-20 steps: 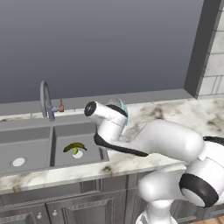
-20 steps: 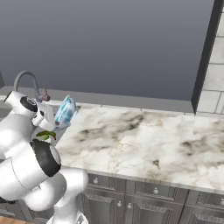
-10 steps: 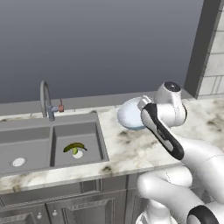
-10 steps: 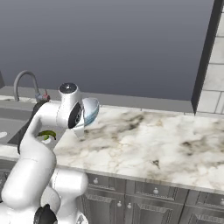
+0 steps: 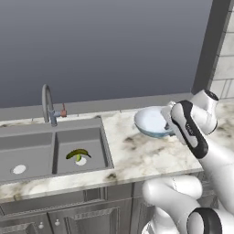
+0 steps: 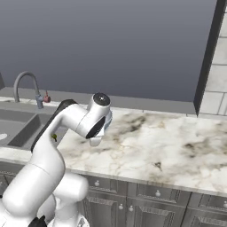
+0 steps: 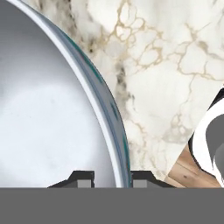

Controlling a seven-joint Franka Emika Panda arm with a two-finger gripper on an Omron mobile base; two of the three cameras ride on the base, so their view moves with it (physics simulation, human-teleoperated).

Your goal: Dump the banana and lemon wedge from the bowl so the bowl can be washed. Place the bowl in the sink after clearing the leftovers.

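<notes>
The pale blue-white bowl (image 5: 152, 122) hangs level over the marble counter, right of the sink (image 5: 32, 142). My gripper (image 5: 170, 119) is shut on the bowl's right rim. In the hand view the glossy inside of the bowl (image 7: 43, 109) is bare, and the gripper (image 7: 112, 178) has one fingertip on each side of the rim. The banana (image 5: 77, 154) lies in the sink's right basin by the drain. The lemon wedge lies beside the banana. My hand hides the bowl in the right base view.
A grey arched faucet (image 5: 47, 104) with a red-marked handle stands behind the sink. The marble counter (image 6: 159, 146) runs right to a tiled wall (image 6: 215, 84). Cabinet fronts (image 5: 68, 215) lie below the counter edge.
The arm has swung right from above the sink's right basin to over the counter, carrying the bowl. The bowl went from tipped on edge to level.
</notes>
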